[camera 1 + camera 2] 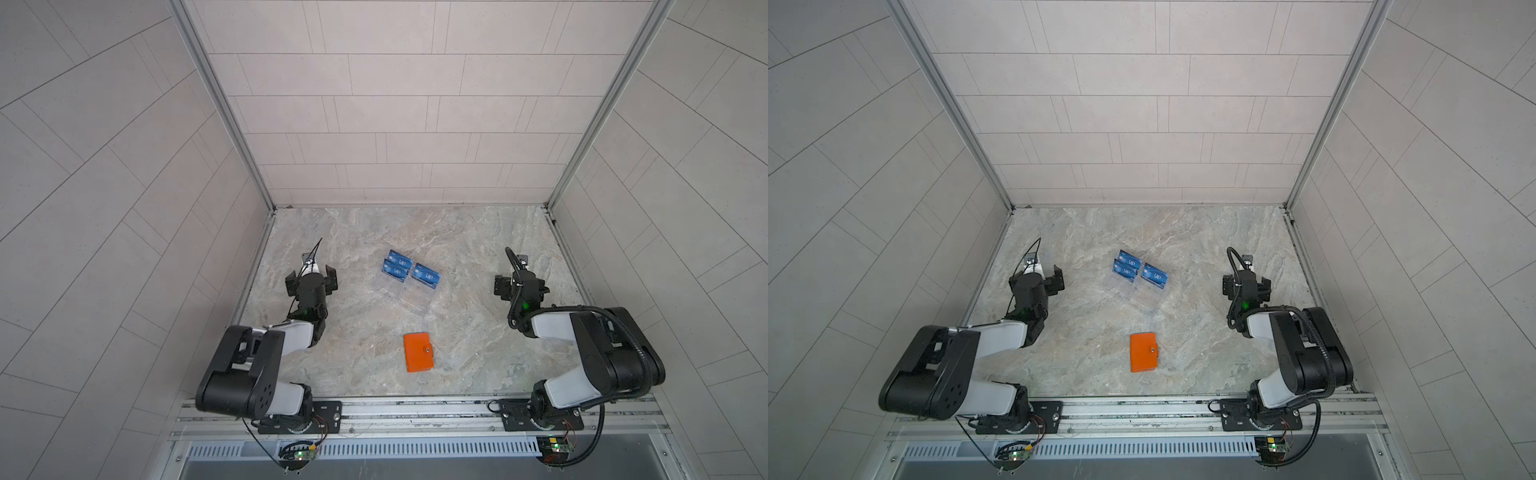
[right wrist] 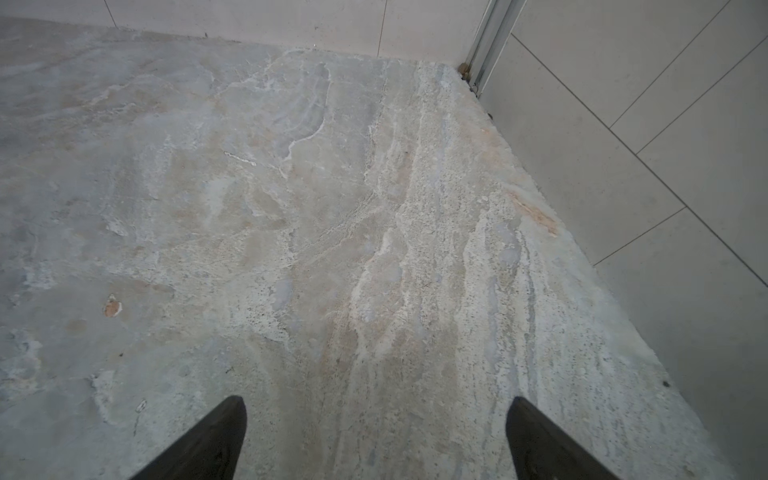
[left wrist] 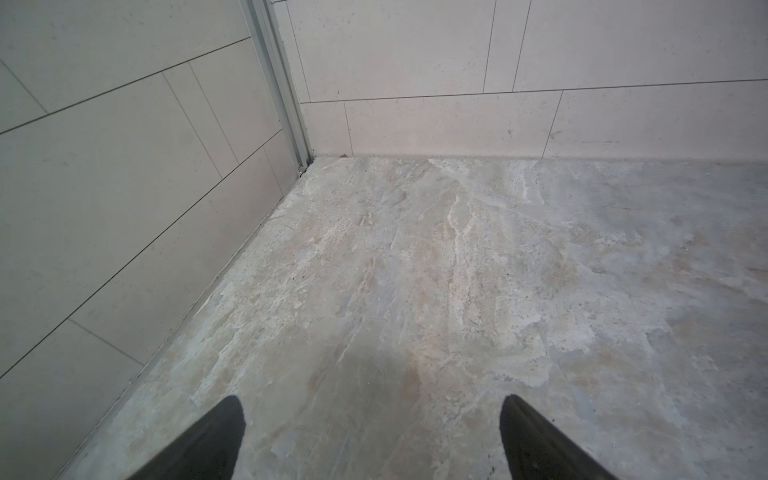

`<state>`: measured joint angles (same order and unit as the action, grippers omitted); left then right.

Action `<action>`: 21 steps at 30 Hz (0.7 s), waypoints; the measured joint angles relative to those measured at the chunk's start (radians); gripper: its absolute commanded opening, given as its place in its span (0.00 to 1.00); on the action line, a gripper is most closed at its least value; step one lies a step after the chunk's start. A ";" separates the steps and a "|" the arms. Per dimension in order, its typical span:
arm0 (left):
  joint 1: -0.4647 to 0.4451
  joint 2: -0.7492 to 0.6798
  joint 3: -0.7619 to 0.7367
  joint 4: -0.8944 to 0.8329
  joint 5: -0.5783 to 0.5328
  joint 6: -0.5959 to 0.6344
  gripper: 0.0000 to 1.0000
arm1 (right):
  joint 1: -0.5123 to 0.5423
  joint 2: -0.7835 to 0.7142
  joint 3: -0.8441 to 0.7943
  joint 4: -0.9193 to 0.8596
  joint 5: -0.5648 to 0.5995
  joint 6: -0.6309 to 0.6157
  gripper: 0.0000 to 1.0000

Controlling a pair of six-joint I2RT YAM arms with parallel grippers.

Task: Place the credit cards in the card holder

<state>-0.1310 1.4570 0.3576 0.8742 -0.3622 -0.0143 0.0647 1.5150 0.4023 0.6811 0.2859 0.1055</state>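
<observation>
Spread and empty: left hand [image 1: 311, 275], right hand [image 1: 521, 283]; holder [image 1: 417, 352], behind and between them, lies shut, best opened before fetching cards [image 1: 409, 270].

**Surfaces as I read them remotely**

Under my left gripper [image 3: 372, 398] the tabletop [image 3: 457, 270] looks like veined stone, matt and faintly rough; under my right gripper [image 2: 374, 399] it reads the same. The fingers [image 3: 208, 440] are dull black, plastic or rubber I cannot tell. Between the two grippers the credit cards [image 1: 426, 276] are glossy blue plastic, in a clear acrylic rack [image 1: 415, 299]. Closer to the arm bases than either gripper, the card holder [image 1: 415, 355] is matt orange, leather-like, with a small shiny metal snap [image 1: 427, 350]. Beyond the fingertips the walls [image 3: 124, 166] look like smooth matt tile, joined by a pale metal post [image 3: 279, 83].
</observation>
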 measured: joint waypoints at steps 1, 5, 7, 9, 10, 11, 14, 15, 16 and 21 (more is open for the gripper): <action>0.002 0.015 -0.002 0.015 -0.001 -0.001 1.00 | 0.000 0.000 0.002 0.006 -0.001 0.000 1.00; 0.006 0.030 -0.003 0.043 -0.005 -0.004 1.00 | 0.001 0.000 0.013 0.025 -0.002 0.000 1.00; 0.006 0.028 -0.005 0.063 -0.006 -0.004 1.00 | 0.001 0.000 0.015 0.029 -0.001 0.000 1.00; 0.006 0.025 -0.005 0.074 -0.003 -0.003 1.00 | 0.005 0.000 0.015 0.030 0.000 0.000 1.00; 0.006 0.024 -0.005 0.077 -0.001 -0.003 1.00 | 0.008 0.000 0.016 0.030 0.003 -0.001 1.00; 0.006 0.024 -0.005 0.080 0.000 -0.003 1.00 | 0.010 0.000 0.016 0.029 0.006 -0.001 1.00; 0.006 0.024 -0.005 0.082 0.002 -0.003 1.00 | 0.019 0.000 0.018 0.030 0.014 -0.004 1.00; 0.006 0.024 -0.005 0.082 0.003 -0.003 1.00 | 0.021 0.000 0.018 0.030 0.015 -0.005 1.00; 0.006 0.024 -0.005 0.082 0.003 -0.003 1.00 | 0.022 0.000 0.018 0.030 0.015 -0.005 1.00; 0.007 0.024 -0.005 0.080 0.007 -0.003 1.00 | 0.022 0.000 0.018 0.030 0.019 -0.005 1.00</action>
<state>-0.1242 1.4811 0.3523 0.9543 -0.3553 -0.0177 0.0868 1.5150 0.4206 0.7109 0.3046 0.1001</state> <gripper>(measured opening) 0.998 0.997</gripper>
